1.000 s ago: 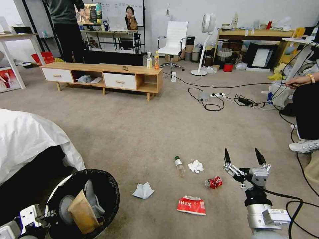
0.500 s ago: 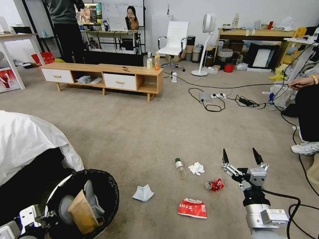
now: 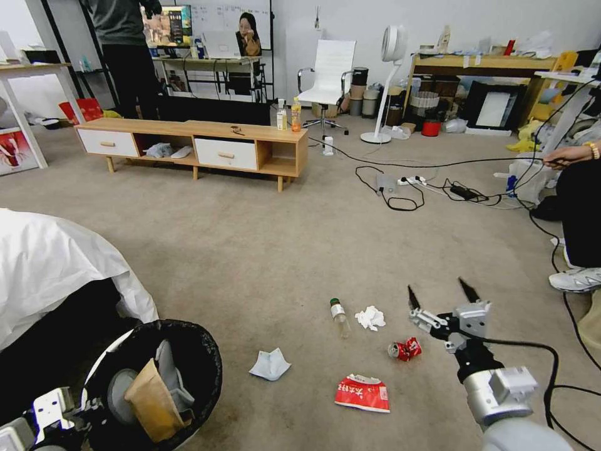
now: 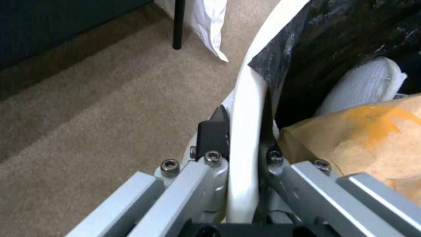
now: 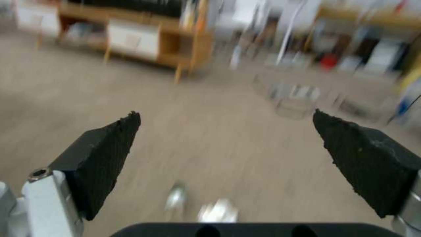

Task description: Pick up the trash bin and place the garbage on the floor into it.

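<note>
The trash bin (image 3: 188, 351), white with a black bag over its rim, hangs at the lower left of the head view. My left gripper (image 3: 87, 410) is shut on its white rim (image 4: 243, 108). A brown cardboard piece (image 3: 149, 401) and pale scraps lie inside. On the floor (image 3: 263, 250) lie a small clear bottle (image 3: 339, 314), a crumpled tissue (image 3: 369, 317), a crushed red can (image 3: 404, 349), a red-white snack packet (image 3: 362, 393) and a flat tissue (image 3: 270, 362). My right gripper (image 3: 438, 289) hovers open just right of the can. In its blurred wrist view, the right gripper (image 5: 224, 115) has the bottle (image 5: 175, 197) and tissue (image 5: 217, 212) below it.
A bed with a white sheet (image 3: 50, 263) stands close on the left. A low wooden cabinet (image 3: 194, 144) stands further back, with cables and a power strip (image 3: 400, 188) across the carpet at the right. A person's shoe (image 3: 576, 279) rests at the right edge.
My right gripper has swung a little left toward the can and its wrist has turned. The bin and left gripper hold still. The litter lies as before.
</note>
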Available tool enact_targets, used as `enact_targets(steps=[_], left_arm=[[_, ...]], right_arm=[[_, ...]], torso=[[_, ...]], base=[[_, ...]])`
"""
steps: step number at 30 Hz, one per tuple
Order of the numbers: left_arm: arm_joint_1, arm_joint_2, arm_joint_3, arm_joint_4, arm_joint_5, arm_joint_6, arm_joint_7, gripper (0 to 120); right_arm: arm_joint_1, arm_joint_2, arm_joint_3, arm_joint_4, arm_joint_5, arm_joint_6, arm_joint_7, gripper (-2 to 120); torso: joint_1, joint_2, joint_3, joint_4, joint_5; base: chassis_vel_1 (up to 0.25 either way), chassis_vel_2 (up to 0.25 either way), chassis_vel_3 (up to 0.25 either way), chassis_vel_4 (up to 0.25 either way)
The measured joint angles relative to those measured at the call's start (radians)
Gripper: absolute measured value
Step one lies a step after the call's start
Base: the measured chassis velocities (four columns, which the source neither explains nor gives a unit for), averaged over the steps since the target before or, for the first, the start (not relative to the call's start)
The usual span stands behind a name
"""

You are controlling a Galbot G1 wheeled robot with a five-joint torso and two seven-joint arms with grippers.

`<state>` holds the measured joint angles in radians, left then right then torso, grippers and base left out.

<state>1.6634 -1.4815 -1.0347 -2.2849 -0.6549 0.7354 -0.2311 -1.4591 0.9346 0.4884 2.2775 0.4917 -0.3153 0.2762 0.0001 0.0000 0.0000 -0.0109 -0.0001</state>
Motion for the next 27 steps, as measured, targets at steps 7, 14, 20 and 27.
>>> enact_targets(steps=[7, 14, 20, 27], left_arm=[[-0.008, 0.007, 0.009, 0.0, 0.002, 0.0, 0.002, 2], [-0.006, 0.016, 0.014, 0.005, 0.002, 0.0, 0.003, 2], [-0.005, 0.009, 0.013, 0.01, 0.008, 0.0, 0.005, 2], [-0.005, -0.012, 0.025, 0.014, 0.041, 0.0, 0.016, 2]], right_arm=[[0.059, -0.068, -0.009, 0.036, 0.202, -0.243, 0.003, 100], [0.102, -0.132, -0.034, 0.007, 0.262, -0.337, -0.05, 100], [0.119, -0.301, -0.09, -0.088, 0.128, -0.335, -0.288, 100], [0.122, -0.409, -0.174, -0.191, -0.003, -0.216, -0.432, 100]], torso=[[0.0, 0.0, 0.0, -0.0006, 0.0001], [0.0, 0.0, 0.0, -0.0001, 0.0002], [0.0, 0.0, 0.0, -0.0002, 0.0002], [0.0, 0.0, 0.0, -0.0003, 0.0002]], base=[[0.0, 0.0, 0.0, 0.0], [0.0, 0.0, 0.0, 0.0], [0.0, 0.0, 0.0, 0.0], [0.0, 0.0, 0.0, 0.0]])
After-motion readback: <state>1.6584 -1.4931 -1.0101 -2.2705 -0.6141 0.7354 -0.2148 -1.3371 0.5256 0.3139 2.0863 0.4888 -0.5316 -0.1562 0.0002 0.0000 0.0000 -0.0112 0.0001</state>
